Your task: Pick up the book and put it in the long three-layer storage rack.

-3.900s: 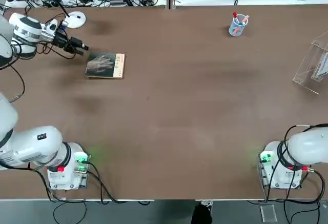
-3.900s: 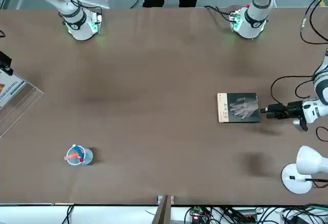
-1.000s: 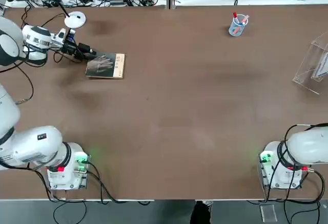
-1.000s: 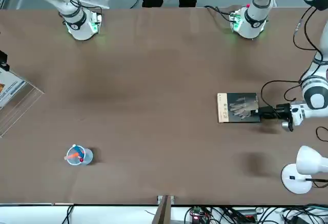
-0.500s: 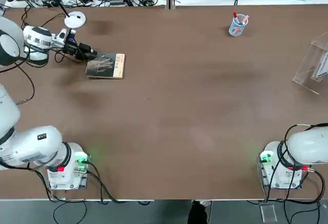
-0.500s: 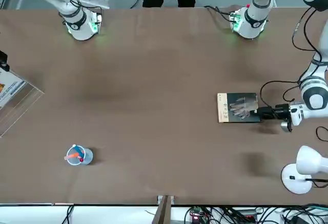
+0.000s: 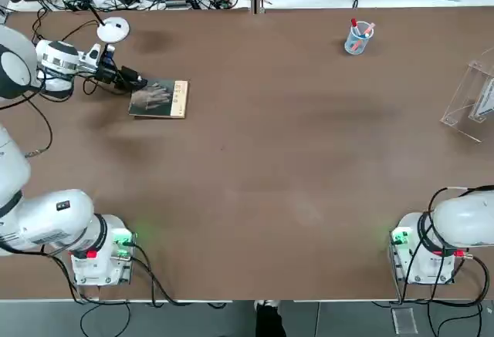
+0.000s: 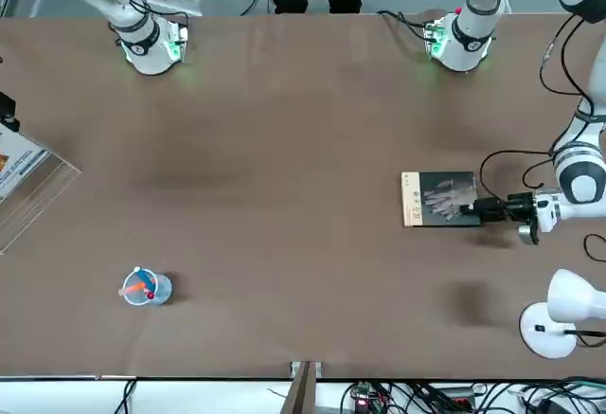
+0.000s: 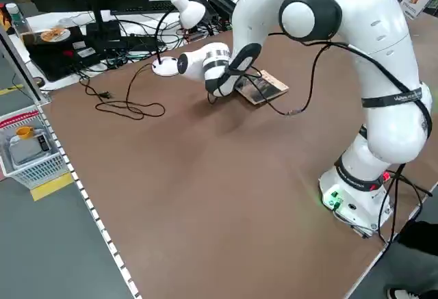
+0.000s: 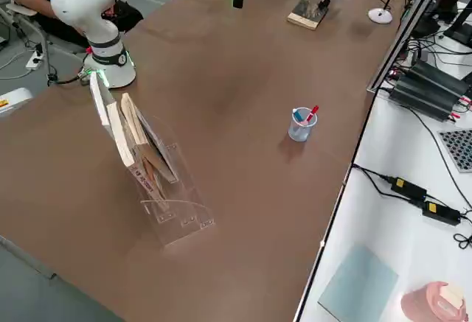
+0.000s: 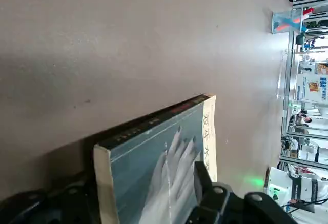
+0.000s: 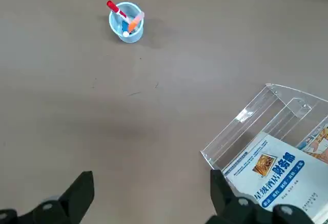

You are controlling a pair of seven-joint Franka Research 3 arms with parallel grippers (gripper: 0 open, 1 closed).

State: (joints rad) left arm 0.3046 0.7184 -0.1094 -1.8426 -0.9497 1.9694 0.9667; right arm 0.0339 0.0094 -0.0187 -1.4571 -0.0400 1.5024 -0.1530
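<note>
Top view is showing one book (image 7: 159, 99) lying flat on the tabletop (image 7: 270, 167), far over on the robot's left side and toward the far edge, its tan lettered strip pointing toward the middle of the table. The left gripper (image 7: 137, 82) is reaching in low at the book's outer end; in the left wrist view its two fingers (image 11: 207, 193) are sitting on either side of that end, jaws spread about the book's thickness, though I cannot tell whether they are gripping it. One white desk lamp (image 7: 104, 1) is standing just beyond. One small clear cup of pens (image 7: 357, 38) is standing well apart, toward the right. One long three-layer storage rack (image 10: 147, 167) is sitting at the far right edge, already holding printed booklets. The right gripper (image 12: 148, 196) is hanging above that area, fingers wide apart and holding nothing.
</note>
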